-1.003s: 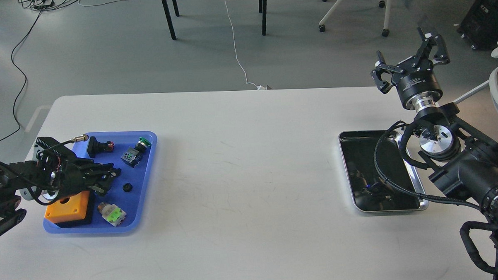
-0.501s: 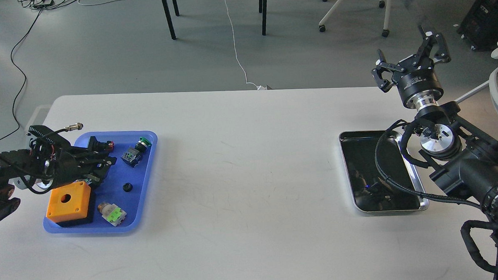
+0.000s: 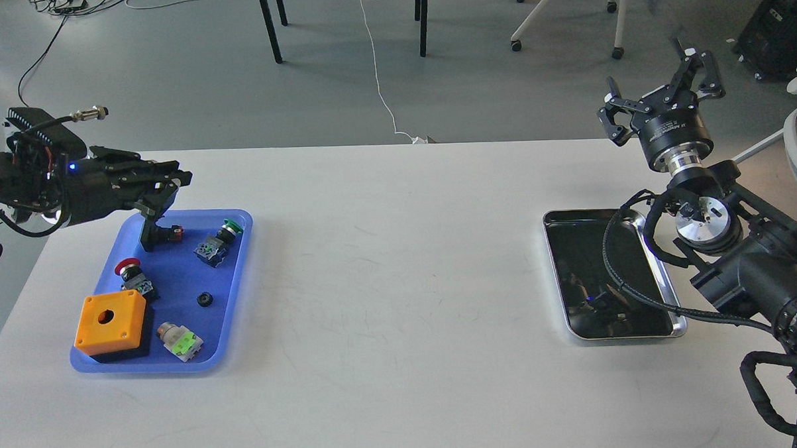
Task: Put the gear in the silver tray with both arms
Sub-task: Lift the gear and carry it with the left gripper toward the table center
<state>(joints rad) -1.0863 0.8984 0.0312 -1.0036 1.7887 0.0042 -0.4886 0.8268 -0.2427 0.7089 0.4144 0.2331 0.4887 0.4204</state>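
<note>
White table (image 3: 386, 264) fills my view. At its right, the silver tray (image 3: 559, 278) lies bare, partly behind my right arm; the right gripper (image 3: 659, 95) hovers beyond it, fingers spread wide. My left gripper (image 3: 162, 186) hangs over the blue tray (image 3: 232, 303); I cannot tell its grip. A small black gear (image 3: 205, 299) sits in the blue tray.

A big white table (image 3: 386, 264) holds a blue tray (image 3: 232, 303) at 9 o'clock and a silver tray (image 3: 554, 271) at 3 o'clock.
</note>
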